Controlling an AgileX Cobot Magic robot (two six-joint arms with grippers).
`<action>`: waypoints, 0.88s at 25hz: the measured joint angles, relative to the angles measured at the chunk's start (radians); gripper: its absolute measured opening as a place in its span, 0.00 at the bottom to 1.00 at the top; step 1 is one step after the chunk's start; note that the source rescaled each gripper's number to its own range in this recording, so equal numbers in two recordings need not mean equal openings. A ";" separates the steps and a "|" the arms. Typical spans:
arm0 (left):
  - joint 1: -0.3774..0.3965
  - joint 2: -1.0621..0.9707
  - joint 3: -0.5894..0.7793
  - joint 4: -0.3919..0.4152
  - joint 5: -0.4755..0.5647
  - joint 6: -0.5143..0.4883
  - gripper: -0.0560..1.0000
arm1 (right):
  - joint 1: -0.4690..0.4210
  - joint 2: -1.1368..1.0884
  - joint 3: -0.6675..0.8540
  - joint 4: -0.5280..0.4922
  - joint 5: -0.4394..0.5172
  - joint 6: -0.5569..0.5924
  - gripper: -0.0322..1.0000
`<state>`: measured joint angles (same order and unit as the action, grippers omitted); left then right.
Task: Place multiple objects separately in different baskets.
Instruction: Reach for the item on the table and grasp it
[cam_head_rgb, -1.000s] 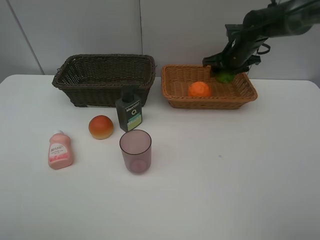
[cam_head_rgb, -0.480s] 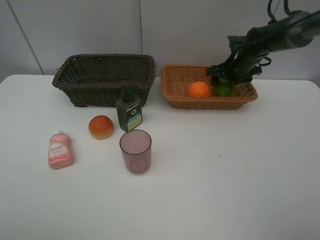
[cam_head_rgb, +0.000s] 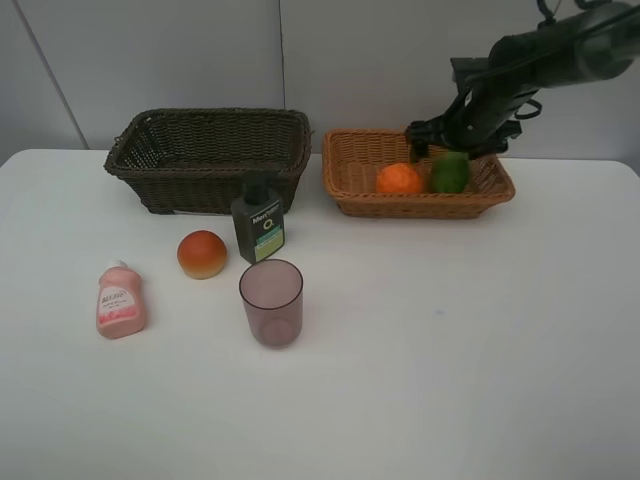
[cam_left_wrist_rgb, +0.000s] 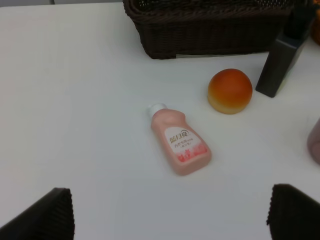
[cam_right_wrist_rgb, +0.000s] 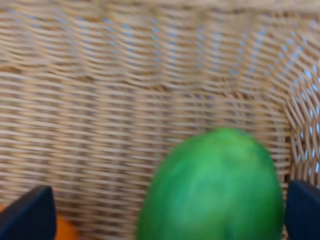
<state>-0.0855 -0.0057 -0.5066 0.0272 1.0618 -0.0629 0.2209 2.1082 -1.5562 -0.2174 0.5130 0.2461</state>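
Note:
The light tan basket (cam_head_rgb: 352, 192) holds the orange mandarin (cam_head_rgb: 399, 179) and the green lime (cam_head_rgb: 450, 172) side by side. My right gripper (cam_head_rgb: 452, 140) hovers just above the lime, open; in the right wrist view its fingertips (cam_right_wrist_rgb: 25, 212) stand wider than the lime (cam_right_wrist_rgb: 215, 185). The dark brown basket (cam_head_rgb: 150, 165) holds nothing I can see. In front of it are the dark green bottle (cam_head_rgb: 259, 223), the peach-like fruit (cam_head_rgb: 202, 253), the pink bottle (cam_head_rgb: 120, 300) and the purple-tinted cup (cam_head_rgb: 271, 302). My left gripper (cam_left_wrist_rgb: 167, 215) is open and empty, above the table near the pink bottle (cam_left_wrist_rgb: 180, 145).
The white table's top fills the bottom of the exterior view. The left wrist view also shows the fruit (cam_left_wrist_rgb: 230, 91), the green bottle (cam_left_wrist_rgb: 282, 60) and the dark basket's wall (cam_left_wrist_rgb: 210, 30). A grey wall stands close behind both baskets.
The right gripper lowered the lime into the tan basket beside the mandarin, let it go and rose slightly. Nothing else moved.

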 joint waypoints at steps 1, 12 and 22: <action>0.000 0.000 0.000 0.000 0.000 0.000 1.00 | 0.011 -0.018 0.000 0.000 0.012 0.000 0.97; 0.000 0.000 0.000 0.000 0.000 0.000 1.00 | 0.199 -0.131 0.000 0.049 0.324 0.000 0.97; 0.000 0.000 0.000 0.000 0.000 0.000 1.00 | 0.364 -0.201 0.000 0.142 0.528 0.004 0.97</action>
<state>-0.0855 -0.0057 -0.5066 0.0272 1.0618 -0.0629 0.5851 1.9073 -1.5562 -0.0754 1.0409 0.2503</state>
